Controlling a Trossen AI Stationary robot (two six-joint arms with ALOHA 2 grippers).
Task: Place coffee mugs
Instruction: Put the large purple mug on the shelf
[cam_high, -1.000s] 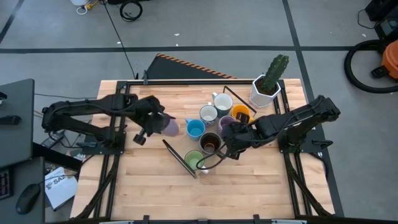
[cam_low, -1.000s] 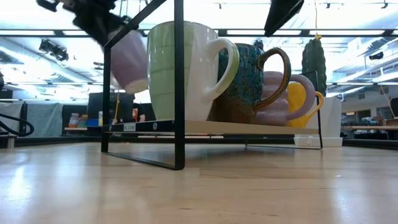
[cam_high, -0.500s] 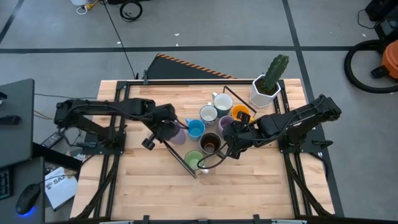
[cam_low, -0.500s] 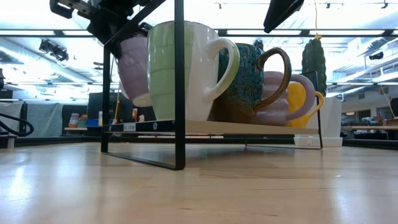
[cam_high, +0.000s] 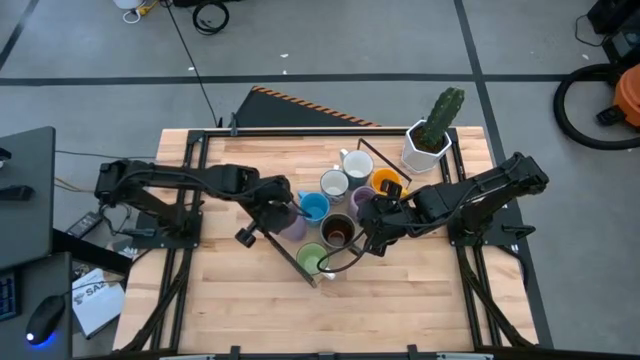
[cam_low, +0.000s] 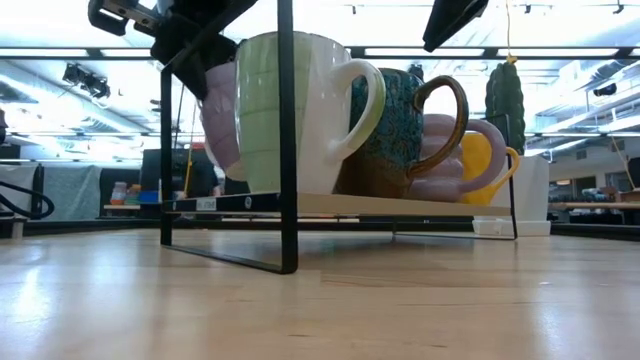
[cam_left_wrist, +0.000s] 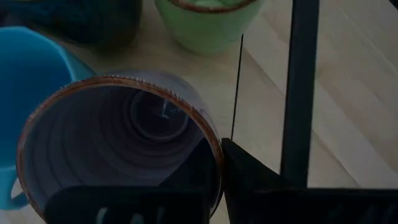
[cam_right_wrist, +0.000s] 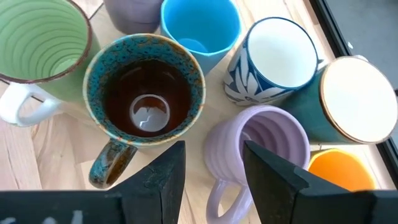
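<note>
A lavender mug (cam_high: 292, 222) (cam_left_wrist: 118, 124) (cam_low: 218, 120) with a brown rim is in my left gripper (cam_high: 278, 212) (cam_left_wrist: 214, 162), beside the blue mug (cam_high: 314, 207) at the left end of a black-framed rack (cam_low: 288, 150). On the rack's wooden shelf stand the green mug (cam_high: 311, 258), the dark brown mug (cam_high: 338, 230) (cam_right_wrist: 146, 87), a second lavender mug (cam_high: 362, 203) (cam_right_wrist: 258, 146), the orange mug (cam_high: 388, 184) and two pale mugs (cam_high: 335, 184) (cam_high: 357, 165). My right gripper (cam_high: 372, 228) (cam_right_wrist: 214, 162) hovers open above the brown and second lavender mugs. My left gripper holds the lavender mug by its rim (cam_left_wrist: 211, 140), one finger inside the mug and one finger (cam_left_wrist: 245, 168) outside its wall. The fingers come from above, slanting in from the table's left. The mug hangs nearly upright, mouth up, its base just above the shelf.
A white faceted pot with a cactus (cam_high: 428, 145) stands at the table's far right corner. The rack's black posts (cam_left_wrist: 298, 93) rise close beside the held mug. Bare wood lies on the table's near side (cam_high: 400, 300) and far left.
My left gripper has carried the lavender mug toward the table's right and down, from clear of the rack to a spot beside the blue mug. The mug has come from tilted to nearly upright. My right arm has kept still.
</note>
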